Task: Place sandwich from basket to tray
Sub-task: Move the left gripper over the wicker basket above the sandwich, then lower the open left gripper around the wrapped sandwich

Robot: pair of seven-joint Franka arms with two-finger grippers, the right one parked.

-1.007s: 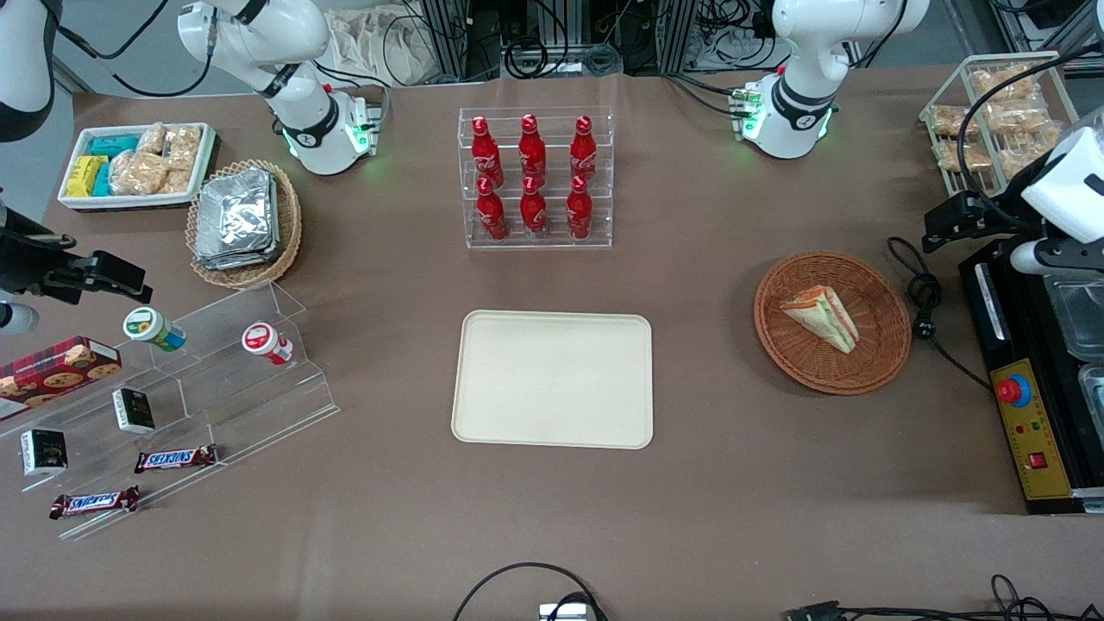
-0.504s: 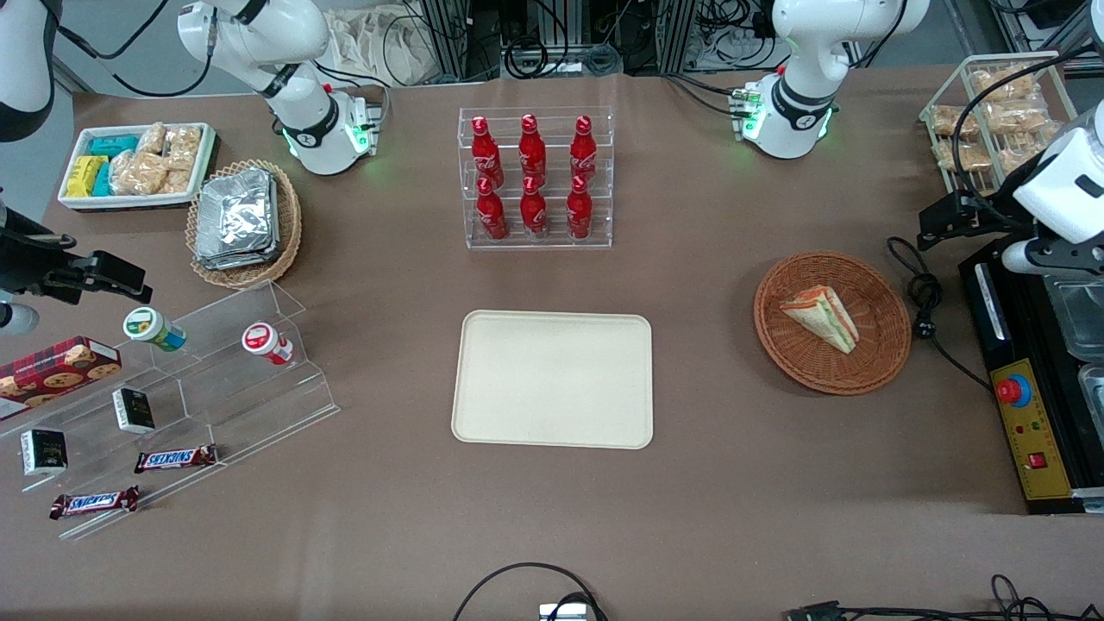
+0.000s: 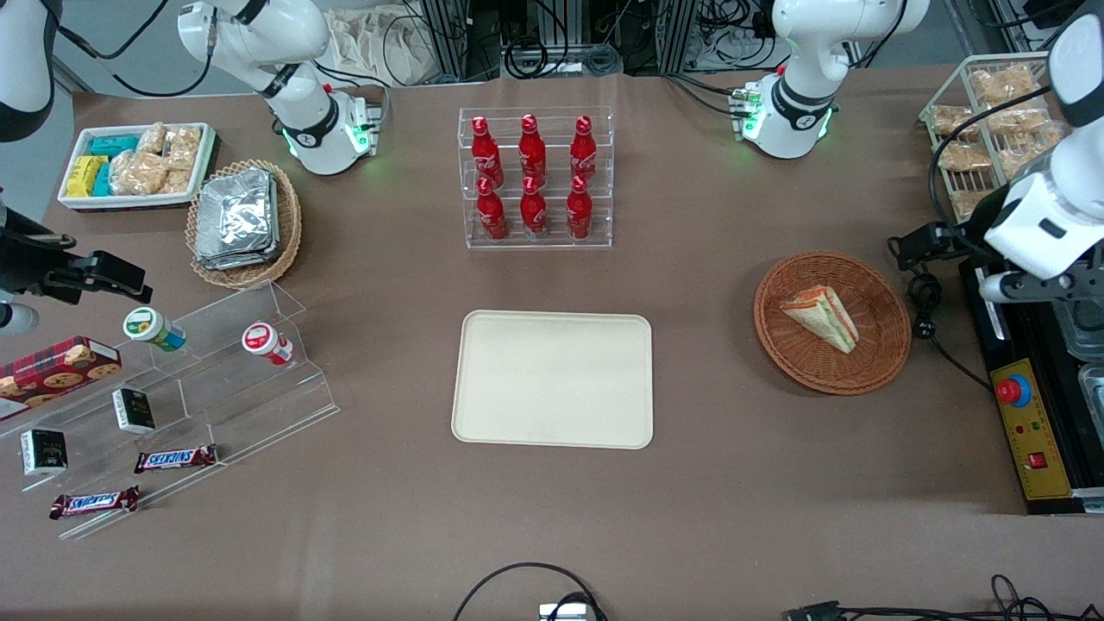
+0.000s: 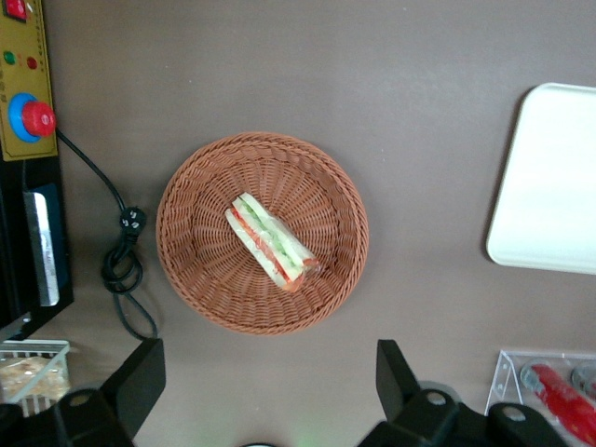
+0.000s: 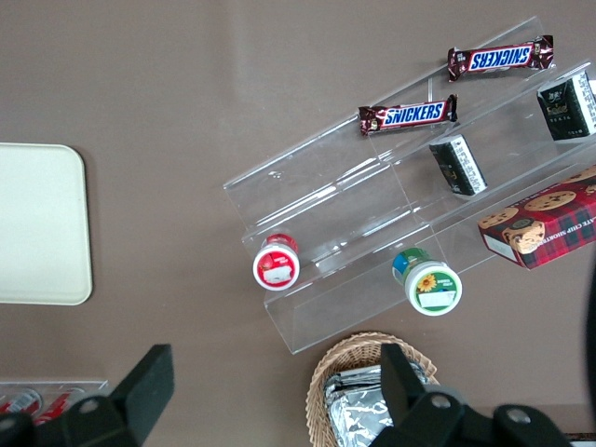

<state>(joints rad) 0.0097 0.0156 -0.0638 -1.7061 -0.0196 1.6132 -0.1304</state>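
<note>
The table [image 3: 733,483] carries the cream tray [image 3: 552,379] near its middle, bare, and toward the working arm's end sits the reddish-brown basket [image 3: 832,322], well apart from the tray. In the basket lies the sandwich [image 3: 821,317], a wrapped wedge resting on its side near the basket's centre, touching nothing but the wicker. The left arm is high above the working arm's end of the table, over the black control box [image 3: 1031,405], and its gripper [image 4: 265,396] hangs well above the basket with nothing between its fingers [image 4: 396,372], which stand wide apart, wider than the sandwich is thick. The step in hand appears to be the approach. To do it well, the gripper should probably be centred over the wedge before descending, and turned so the fingers close across the two flat bread faces, not along the length of the wedge, since the filling edge seen in the left wrist view runs diagonally across the basket. A light closing force would likely suit, as bread in clear wrap will squash and the film may slip. The fingertips ought to come down clear of the raised wicker rim, and the loose cable [image 3: 923,302] just beside the basket should be avoided.
</note>
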